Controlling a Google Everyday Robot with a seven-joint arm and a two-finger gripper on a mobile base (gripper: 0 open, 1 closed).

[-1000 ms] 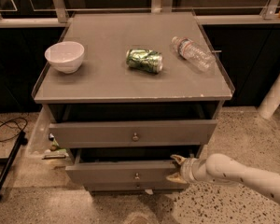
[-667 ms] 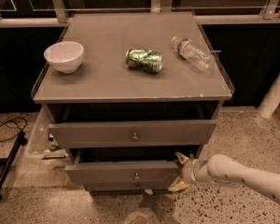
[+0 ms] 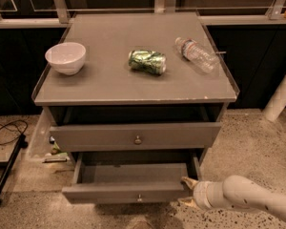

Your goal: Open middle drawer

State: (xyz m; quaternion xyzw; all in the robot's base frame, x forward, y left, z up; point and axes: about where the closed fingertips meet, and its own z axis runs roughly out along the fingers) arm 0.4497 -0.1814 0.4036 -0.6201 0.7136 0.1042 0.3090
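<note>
Reaching from the right, the tool (image 3: 187, 192) sits at the front corner of the pulled-out middle drawer (image 3: 114, 193). Its fingers seem spread apart.

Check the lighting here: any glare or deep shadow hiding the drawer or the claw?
Camera view: even light, no harsh glare on the cabinet top. The middle drawer is readable, with its box shaded toward the back. The claw, at the drawer's right front corner, is well lit.
</note>
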